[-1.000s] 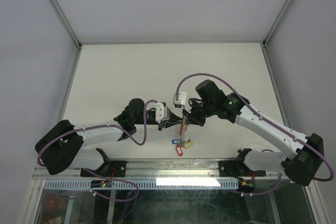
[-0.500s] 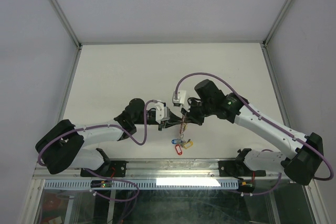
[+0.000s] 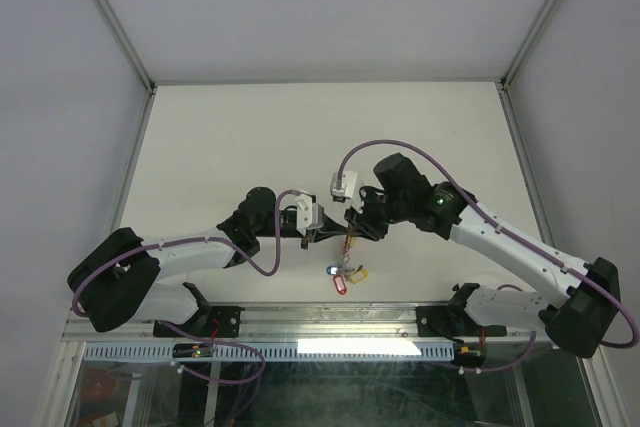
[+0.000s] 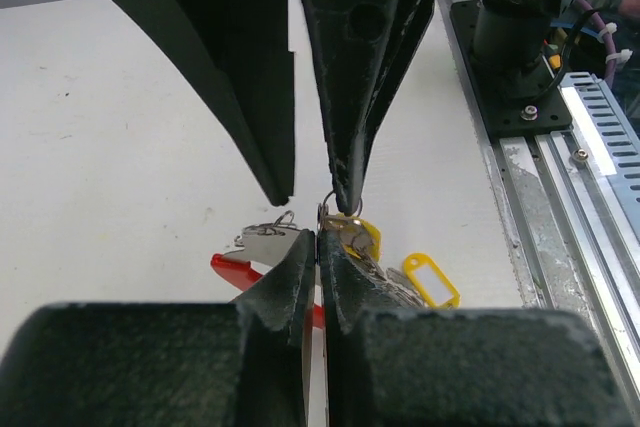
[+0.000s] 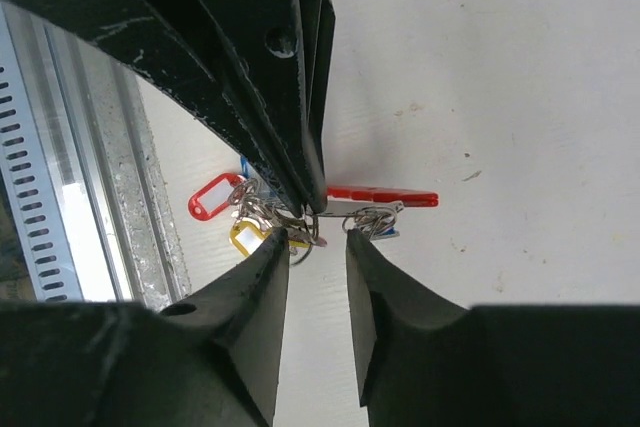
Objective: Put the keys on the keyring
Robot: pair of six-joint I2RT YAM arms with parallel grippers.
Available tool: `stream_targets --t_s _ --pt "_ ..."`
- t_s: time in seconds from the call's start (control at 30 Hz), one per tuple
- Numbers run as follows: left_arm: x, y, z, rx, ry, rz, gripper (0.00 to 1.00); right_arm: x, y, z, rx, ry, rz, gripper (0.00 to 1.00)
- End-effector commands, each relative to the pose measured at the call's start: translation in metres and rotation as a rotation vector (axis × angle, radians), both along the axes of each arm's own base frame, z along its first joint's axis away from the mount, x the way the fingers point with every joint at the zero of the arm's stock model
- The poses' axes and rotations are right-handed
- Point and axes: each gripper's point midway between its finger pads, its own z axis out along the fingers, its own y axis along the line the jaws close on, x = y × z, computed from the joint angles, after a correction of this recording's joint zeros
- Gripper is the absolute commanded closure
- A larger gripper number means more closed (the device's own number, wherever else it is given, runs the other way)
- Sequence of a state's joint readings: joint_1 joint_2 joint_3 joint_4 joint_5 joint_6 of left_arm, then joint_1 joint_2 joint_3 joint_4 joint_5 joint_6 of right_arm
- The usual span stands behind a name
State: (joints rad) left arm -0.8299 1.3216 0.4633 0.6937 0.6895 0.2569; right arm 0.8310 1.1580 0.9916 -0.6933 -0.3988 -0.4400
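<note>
The keyring, a thin metal wire ring, hangs well above the table between both grippers. My left gripper is shut on the thin grey edge of the keyring. My right gripper stands open right next to it, holding nothing. The keys cluster at the keyring with red, yellow and blue tags. In the top view the left gripper and right gripper meet over the keyring, and the keys dangle toward the near edge.
A metal rail and the right arm's base run along the near table edge, close to the keys. Grey enclosure walls stand on both sides of the white table.
My right gripper has opened and let go at the keyring. My left gripper has closed tighter on it. Both arms have stayed almost in place.
</note>
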Motion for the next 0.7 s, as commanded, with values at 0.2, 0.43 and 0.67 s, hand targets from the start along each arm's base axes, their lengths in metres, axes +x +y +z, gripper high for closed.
stream_targets --t_s 0.2,0.43,0.67 --pt "0.013 -0.004 0.018 -0.064 0.006 0.055 1.0 0.029 0.005 0.066 0.323 -0.095 -0.228 0.58" --pt "0.026 0.003 0.02 -0.113 0.064 0.127 1.0 0.048 -0.008 0.061 0.445 0.107 -0.448 0.54" --pt "0.044 0.013 0.02 -0.151 0.105 0.242 1.0 0.048 -0.015 0.053 0.563 0.251 -0.673 0.56"
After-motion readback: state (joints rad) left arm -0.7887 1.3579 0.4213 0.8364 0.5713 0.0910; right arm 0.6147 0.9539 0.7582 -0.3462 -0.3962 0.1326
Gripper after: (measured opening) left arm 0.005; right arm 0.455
